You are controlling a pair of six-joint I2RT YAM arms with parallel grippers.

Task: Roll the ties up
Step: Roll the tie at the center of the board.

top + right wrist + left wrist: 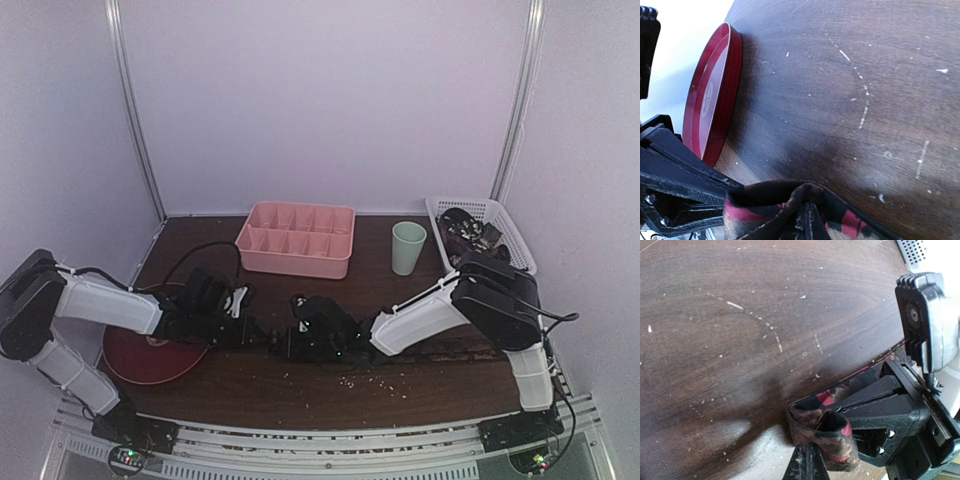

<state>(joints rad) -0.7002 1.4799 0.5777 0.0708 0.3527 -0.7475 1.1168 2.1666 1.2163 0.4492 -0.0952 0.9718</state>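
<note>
Desk: dark wood, speckled with pale crumbs; the work is done at its front middle, where both arms reach.
Tray: pink, divided, set at the back; its cells are judged to be meant for finished coils.
Basket: white, at the back right, beside the right arm.
Plate: red, partly under the left arm, just left of the work.
Cup: green, upright between tray and basket.
Right fingers: seemingly pressed onto the tie from the right, so the strip is kept from sliding.
Left fingers: pinched on the folded end, so a core is formed for winding.
Tie: dark with red pattern, held low over the desk between the two sets of fingers; the end is doubled over and the rest trails toward the right arm. Rolling is judged barely begun.
</note>
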